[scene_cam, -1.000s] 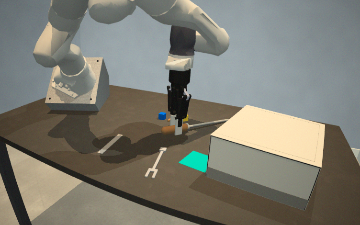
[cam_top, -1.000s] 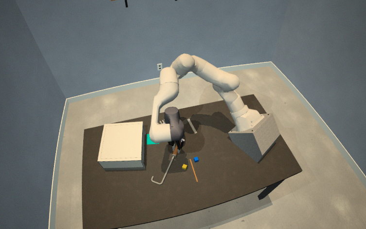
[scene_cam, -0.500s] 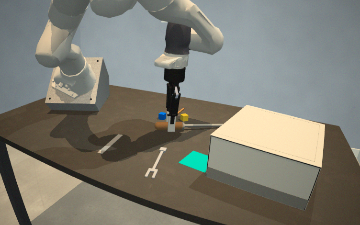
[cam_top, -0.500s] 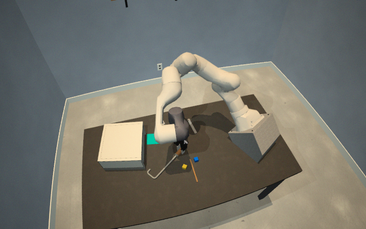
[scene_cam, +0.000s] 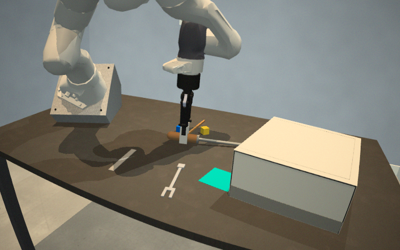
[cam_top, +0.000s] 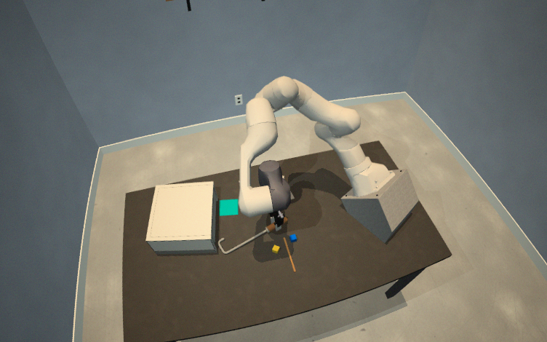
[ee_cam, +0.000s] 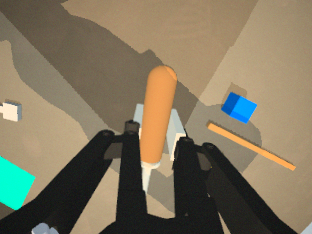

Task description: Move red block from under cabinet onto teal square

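We cannot find the red block in any view; the cabinet, a cream-topped box with grey sides at the left of the top view, shows only a dark strip along its foot from the exterior view, and whatever lies beneath it is hidden from us. So we can say nothing of the block's look. The teal square sits just right of the cabinet in the top view, its right edge just clear of the arm's pale forearm, and in the exterior view its far corner is covered by the cabinet's front. The gripper points straight down at the middle of the table, its fingers pinching the orange-brown handle of a hooked rod. The rod's grey shaft runs toward the lower left in the top view and ends in a hook just beside the cabinet's lower right corner; in the exterior view the shaft disappears behind the cabinet. In the wrist view the shaft is hidden by the gripper's body. Near the handle lie a blue cube, a yellow cube and a thin orange stick. A pale fork-ended tool and a flat grey strip lie toward the lower centre of the exterior view.
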You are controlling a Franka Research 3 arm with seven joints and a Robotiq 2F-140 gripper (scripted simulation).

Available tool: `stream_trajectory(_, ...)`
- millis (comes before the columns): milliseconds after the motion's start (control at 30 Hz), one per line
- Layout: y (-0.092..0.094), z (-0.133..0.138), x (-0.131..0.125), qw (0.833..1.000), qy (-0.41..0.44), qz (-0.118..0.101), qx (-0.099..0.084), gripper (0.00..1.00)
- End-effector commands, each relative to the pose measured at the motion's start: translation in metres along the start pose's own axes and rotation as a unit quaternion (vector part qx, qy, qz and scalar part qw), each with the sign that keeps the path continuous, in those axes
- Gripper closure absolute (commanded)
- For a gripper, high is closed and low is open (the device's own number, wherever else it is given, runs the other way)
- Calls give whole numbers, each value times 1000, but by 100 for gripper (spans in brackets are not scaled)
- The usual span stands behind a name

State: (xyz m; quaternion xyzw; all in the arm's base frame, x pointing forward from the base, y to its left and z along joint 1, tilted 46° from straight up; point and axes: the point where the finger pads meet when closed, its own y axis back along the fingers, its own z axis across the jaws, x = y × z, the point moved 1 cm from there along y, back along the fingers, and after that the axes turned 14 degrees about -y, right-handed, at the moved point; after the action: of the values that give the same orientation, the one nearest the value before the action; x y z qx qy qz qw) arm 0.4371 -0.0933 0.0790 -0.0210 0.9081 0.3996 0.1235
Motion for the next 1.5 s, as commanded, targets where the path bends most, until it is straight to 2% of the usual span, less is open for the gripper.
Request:
stream_trajectory(0, -3, 3, 7, 992, -127, -20, 3, 100)
stream_trajectory(200, -3, 6, 13, 980, -197, -25, 3, 100)
stream_trajectory(433, -3, 8, 17, 973, -228, -25, 2, 100)
stream_trajectory(1467, -3, 8, 18, 971, -237, -25, 2, 100)
